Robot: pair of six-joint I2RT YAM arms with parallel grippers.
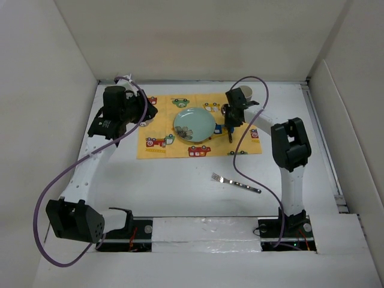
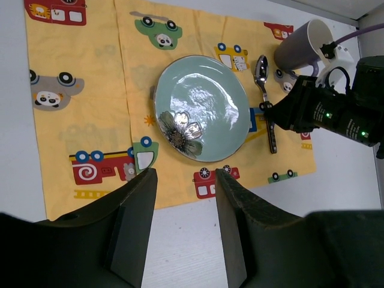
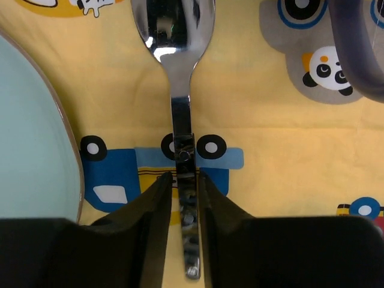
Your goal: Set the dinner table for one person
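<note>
On the white dinner table (image 1: 180, 192) lies a yellow car-print placemat (image 1: 157, 129) with a pale green plate (image 1: 194, 125) at its middle. Right of the plate, a spoon (image 3: 173, 24) lies flat on the mat. Its handle runs between the fingers of my right gripper (image 3: 183, 175), which stand slightly apart from it, so the gripper is open. A purple mug (image 1: 242, 95) stands at the mat's far right corner. A fork (image 1: 235, 182) lies on bare table nearer the arms. My left gripper (image 2: 183, 174) hangs open and empty above the mat's left side.
White walls enclose the table on the left, back and right. The spoon (image 2: 262, 69) and mug (image 2: 303, 45) share the mat's right half. Purple cables loop from both arms above the table.
</note>
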